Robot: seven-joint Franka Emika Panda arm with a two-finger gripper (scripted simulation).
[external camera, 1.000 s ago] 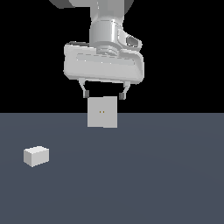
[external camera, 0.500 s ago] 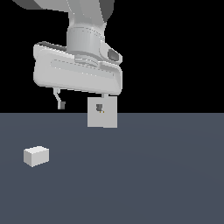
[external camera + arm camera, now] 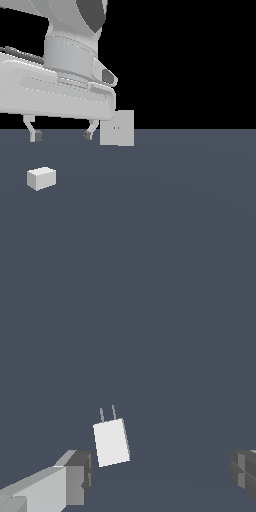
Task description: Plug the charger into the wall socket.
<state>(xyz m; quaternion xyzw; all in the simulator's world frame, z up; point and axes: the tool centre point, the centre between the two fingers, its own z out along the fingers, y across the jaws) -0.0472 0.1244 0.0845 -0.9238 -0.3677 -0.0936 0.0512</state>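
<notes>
The charger [image 3: 41, 178] is a small white block lying on the grey floor at the exterior view's left. In the wrist view the charger [image 3: 111, 441] shows two thin prongs at one end. The wall socket [image 3: 117, 128] is an upright white square panel with two tiny orange dots, standing further back near the middle. My gripper [image 3: 61, 135] is open and empty, hanging above the floor, higher than the charger and a little to its right. In the wrist view the gripper [image 3: 160, 476] has its fingers wide apart, and the charger lies next to one finger [image 3: 75, 478], not touching.
The grey floor [image 3: 175, 200] spreads across the lower half of the exterior view under a black background. The large white hand body [image 3: 55, 95] covers part of the socket panel's edge.
The gripper has swung toward the exterior view's left and nearer the camera, from in front of the socket to above the charger. Charger and socket have not moved.
</notes>
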